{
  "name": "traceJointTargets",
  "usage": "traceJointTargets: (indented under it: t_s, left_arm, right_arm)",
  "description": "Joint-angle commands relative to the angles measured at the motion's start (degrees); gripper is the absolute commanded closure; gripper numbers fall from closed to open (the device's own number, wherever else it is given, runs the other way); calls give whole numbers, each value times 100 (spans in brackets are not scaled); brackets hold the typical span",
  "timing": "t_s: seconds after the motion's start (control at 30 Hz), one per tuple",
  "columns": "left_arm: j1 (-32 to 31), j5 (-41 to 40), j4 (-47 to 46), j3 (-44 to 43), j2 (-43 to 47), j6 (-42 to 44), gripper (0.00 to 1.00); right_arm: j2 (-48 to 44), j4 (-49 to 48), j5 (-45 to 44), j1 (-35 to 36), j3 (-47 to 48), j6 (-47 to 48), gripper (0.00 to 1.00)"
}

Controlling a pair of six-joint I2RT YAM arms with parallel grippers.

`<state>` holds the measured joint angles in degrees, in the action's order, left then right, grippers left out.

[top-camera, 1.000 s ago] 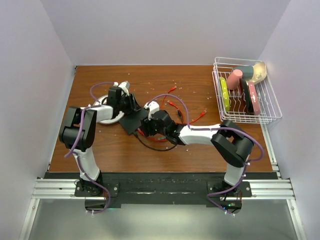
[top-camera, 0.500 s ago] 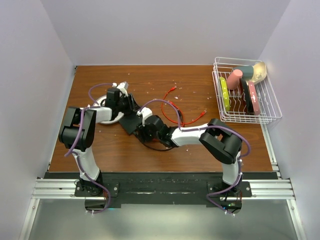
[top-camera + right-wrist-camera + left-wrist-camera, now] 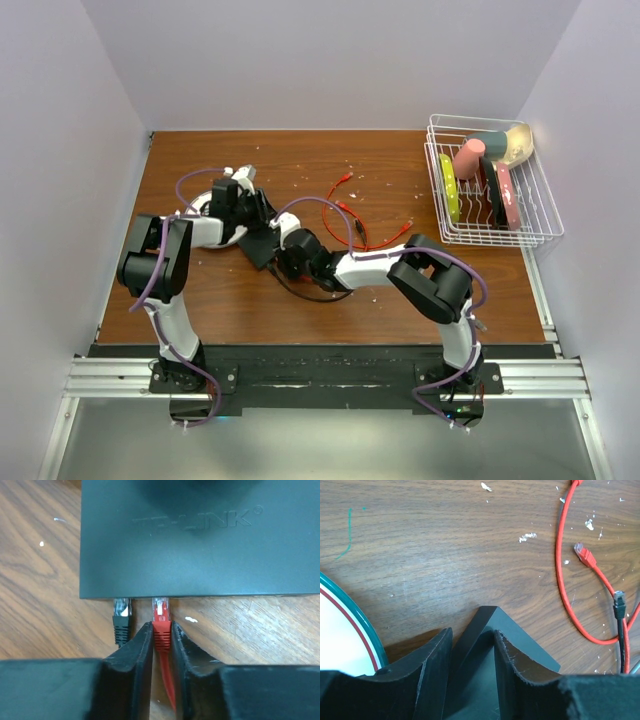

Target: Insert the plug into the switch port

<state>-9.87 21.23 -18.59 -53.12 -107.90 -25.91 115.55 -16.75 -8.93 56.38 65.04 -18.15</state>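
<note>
In the last sec your right pincer [image 3: 161, 631] slid left across the table [image 3: 400, 160] to the switch [image 3: 200, 540]. Its jaws went from wide to tight, and now they're clamped on the red plug [image 3: 161, 616], 1 finger on each side. Your left pincer [image 3: 472, 632] hasn't let go. It's clamped on a corner of the switch & holds the box still. So I think the grab is done and the push-in is what's left. The switch sits left of the middle of the table, between the 2 pincers, next to the plate [image 3: 340, 630]. The right wrist cam shows what the top cam can't: the plug's clear tip is right at the switch's edge, lined up w/ a port. A black plug [image 3: 121, 617] sits just beside it on the left. You can't tell yet if the red tip is in. The left wrist cam shows the grip on the corner, plus a loose red cable [image 3: 565, 580] w/ another red end lying well apart. Only the top cam shows both arms at once, and the rack [image 3: 490, 180] far right.
</note>
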Motion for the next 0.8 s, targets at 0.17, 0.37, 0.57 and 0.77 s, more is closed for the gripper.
traceJointTargets:
  t_s: [0.17, 0.37, 0.57, 0.77]
  left_arm:
    - [73, -40, 699, 469, -91, 271, 66]
    - [73, 39, 760, 654, -21, 341, 90]
    - [73, 337, 804, 917, 58, 368, 98]
    - [73, 180, 654, 936, 278, 288, 76]
  right_arm:
    - [179, 49, -460, 84, 360, -22, 100]
    - [170, 76, -522, 75, 387, 5, 100]
    - [21, 50, -575, 75, 159, 5, 100]
    - [99, 14, -522, 75, 149, -22, 100]
